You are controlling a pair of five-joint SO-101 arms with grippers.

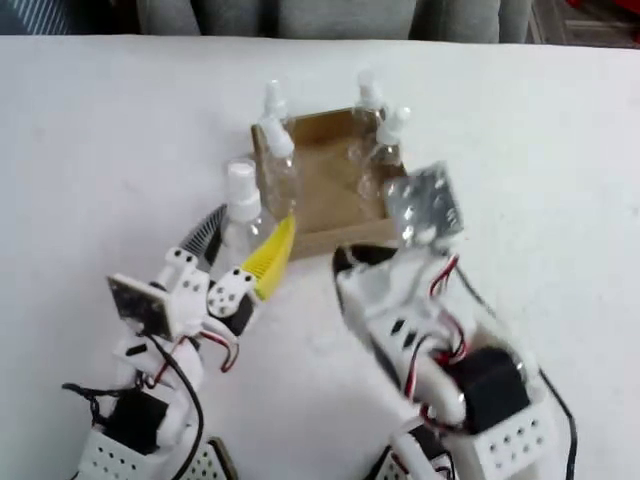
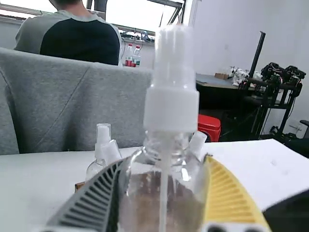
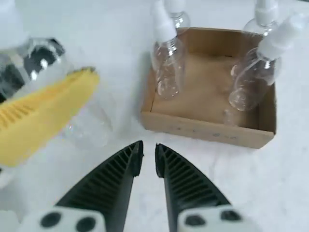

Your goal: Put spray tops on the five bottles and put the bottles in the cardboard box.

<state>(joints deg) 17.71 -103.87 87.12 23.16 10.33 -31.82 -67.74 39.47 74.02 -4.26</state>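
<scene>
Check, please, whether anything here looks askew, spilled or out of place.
Two bottles tilt in the box instead of standing upright: one leans by a side wall, the other by the opposite wall, its top slanting outward. Nothing looks spilled or damaged.

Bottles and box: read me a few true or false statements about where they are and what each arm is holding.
1. The left gripper clamps a bottle with a spray top on. True.
2. That bottle stands inside the cardboard box. False: it is outside, near the box's front corner.
3. The right gripper holds a bottle. False: its fingers hold nothing.
4. The other four bottles all carry spray tops. True.
</scene>
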